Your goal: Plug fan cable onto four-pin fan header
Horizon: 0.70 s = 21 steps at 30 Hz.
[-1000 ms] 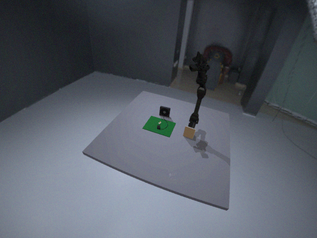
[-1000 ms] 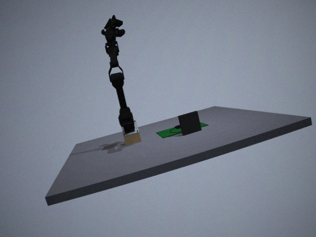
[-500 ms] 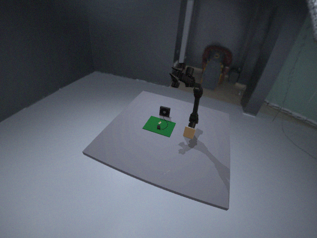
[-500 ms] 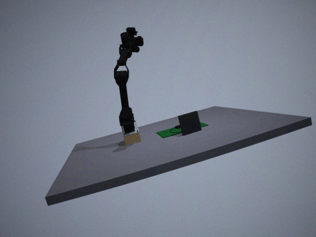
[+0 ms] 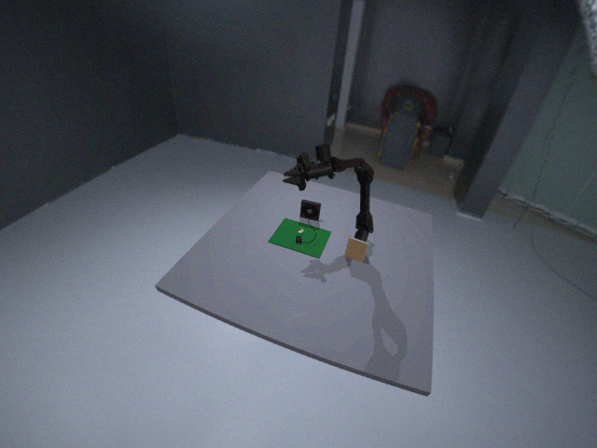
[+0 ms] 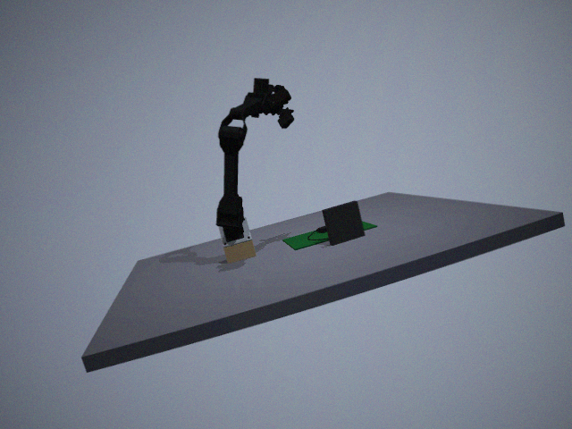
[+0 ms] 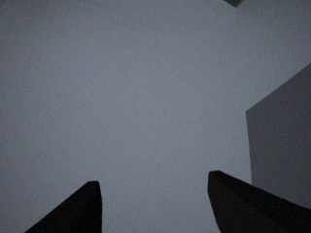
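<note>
A green board lies on the grey slab. A black square fan stands upright at its far edge. A thin black cable curves from the fan to a small black plug lying on the board. A pale header sits just beside the plug. My gripper hangs high above the fan and board, fingers half apart with nothing between them. The wrist view shows only floor and a slab corner.
The arm stands on a tan base block to the right of the board. The grey slab has edges all around. A doorway and a dark pillar stand far behind.
</note>
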Motion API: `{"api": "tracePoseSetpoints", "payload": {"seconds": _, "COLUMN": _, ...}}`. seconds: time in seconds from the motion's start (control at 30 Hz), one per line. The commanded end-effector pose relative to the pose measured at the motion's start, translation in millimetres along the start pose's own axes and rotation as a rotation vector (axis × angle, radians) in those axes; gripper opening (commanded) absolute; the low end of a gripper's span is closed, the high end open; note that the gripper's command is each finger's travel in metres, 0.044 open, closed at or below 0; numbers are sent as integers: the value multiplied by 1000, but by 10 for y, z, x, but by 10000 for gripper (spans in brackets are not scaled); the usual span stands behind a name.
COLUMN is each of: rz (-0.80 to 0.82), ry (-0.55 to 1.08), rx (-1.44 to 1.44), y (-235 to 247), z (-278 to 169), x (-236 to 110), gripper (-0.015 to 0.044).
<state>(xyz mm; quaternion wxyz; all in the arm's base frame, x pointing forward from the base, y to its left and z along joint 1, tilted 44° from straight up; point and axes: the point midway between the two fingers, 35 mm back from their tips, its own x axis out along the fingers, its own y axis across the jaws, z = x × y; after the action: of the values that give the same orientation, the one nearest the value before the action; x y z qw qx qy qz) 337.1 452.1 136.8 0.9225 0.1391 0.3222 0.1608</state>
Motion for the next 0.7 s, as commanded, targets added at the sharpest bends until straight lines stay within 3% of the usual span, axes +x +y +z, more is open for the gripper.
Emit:
{"api": "tracePoseSetpoints", "payload": {"seconds": 0.0, "rz": -221, "ry": 108, "rx": -335, "y": -725, "z": -155, "x": 231, "gripper": 210}}
{"api": "tracePoseSetpoints", "payload": {"seconds": 0.37, "rz": -527, "ry": 539, "rx": -985, "y": -2124, "z": -411, "x": 282, "gripper": 210}}
{"api": "tracePoseSetpoints", "payload": {"seconds": 0.67, "rz": -563, "ry": 1088, "rx": -1462, "y": -3124, "z": -571, "x": -23, "gripper": 210}}
